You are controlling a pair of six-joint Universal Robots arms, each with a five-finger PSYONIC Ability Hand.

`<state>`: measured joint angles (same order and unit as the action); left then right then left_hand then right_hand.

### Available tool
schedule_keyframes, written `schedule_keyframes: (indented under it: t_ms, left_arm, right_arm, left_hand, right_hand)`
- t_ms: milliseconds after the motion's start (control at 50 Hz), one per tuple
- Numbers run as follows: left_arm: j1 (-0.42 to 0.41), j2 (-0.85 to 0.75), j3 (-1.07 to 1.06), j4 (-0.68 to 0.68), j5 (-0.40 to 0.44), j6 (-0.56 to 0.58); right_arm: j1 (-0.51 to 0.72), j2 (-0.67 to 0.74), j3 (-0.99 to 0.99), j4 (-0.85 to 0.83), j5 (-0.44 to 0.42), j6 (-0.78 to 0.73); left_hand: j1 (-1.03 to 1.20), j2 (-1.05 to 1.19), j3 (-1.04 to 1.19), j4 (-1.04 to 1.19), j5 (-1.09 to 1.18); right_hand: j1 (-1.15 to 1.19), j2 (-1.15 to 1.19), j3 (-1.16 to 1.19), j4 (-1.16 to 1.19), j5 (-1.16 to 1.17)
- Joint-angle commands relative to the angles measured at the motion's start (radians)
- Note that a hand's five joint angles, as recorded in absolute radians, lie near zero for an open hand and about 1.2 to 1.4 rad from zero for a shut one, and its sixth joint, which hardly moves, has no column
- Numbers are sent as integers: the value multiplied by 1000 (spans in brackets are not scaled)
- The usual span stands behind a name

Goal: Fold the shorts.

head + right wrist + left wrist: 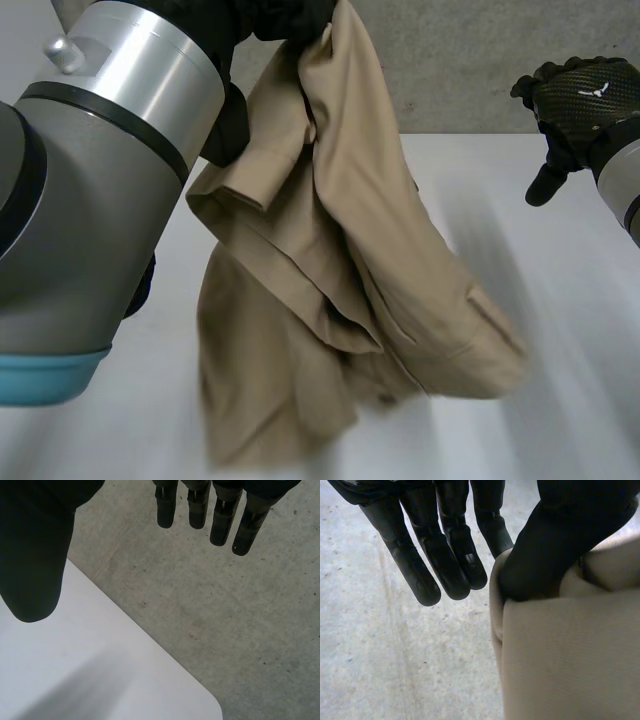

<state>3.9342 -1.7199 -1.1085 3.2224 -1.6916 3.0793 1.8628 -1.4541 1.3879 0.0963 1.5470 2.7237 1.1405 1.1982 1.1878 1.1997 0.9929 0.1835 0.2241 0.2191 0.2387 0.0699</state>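
Observation:
The tan shorts hang bunched from my left hand, which holds them high over the white table. Their lower end hangs free above the tabletop. In the left wrist view, my left hand pinches a top edge of the shorts between its thumb and one finger, while the other fingers stay straight and free. My right hand hovers open at the far right, apart from the shorts, with its fingers straight and nothing in it.
My left arm fills the near left of the head view. Beneath my right hand lies a rounded table corner, with grey concrete floor beyond it. Bare tabletop lies to the right of the shorts.

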Motion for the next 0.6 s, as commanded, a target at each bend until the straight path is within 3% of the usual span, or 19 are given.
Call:
schedule_keyframes:
  t_ms: [20, 60, 180, 260, 300, 480, 600]
  left_arm:
    - [89, -213, 41, 13, -19, 1]
    - [152, -318, 81, 17, -19, 10]
    - [212, -591, 202, 120, 1, 61]
    - [227, -694, 240, 171, 42, 130]
    - [234, -721, 245, 183, 59, 156]
    - [243, -716, 200, 208, 30, 203]
    - [240, -508, -8, 198, 21, 202]
  right_arm:
    - [4, 0, 11, 0, -5, -1]
    - [7, 0, 14, 2, -5, -2]
    - [16, 3, 26, 2, -7, -7]
    - [16, 9, 39, 2, -5, -9]
    - [18, 9, 43, 2, -4, -9]
    - [16, 11, 46, 2, -10, -4]
    - [19, 11, 49, 13, -15, -1]
  left_hand:
    - [256, 198, 208, 197, 229]
    - [256, 198, 208, 197, 229]
    - [256, 198, 208, 197, 229]
    - [-643, -701, -690, -702, -670]
    - [-698, -755, -745, -757, -725]
    - [-798, -856, -845, -857, -825]
    - [-860, -917, -907, -919, -886]
  right_hand:
    - [-9, -50, -45, -64, -70]
    - [-9, -50, -45, -64, -70]
    - [-9, -50, -45, -64, -70]
    - [-9, -50, -45, -64, -70]
    - [-9, -50, -45, -64, -70]
    - [-9, -50, -45, -64, -70]
    - [-9, -50, -45, -64, -70]
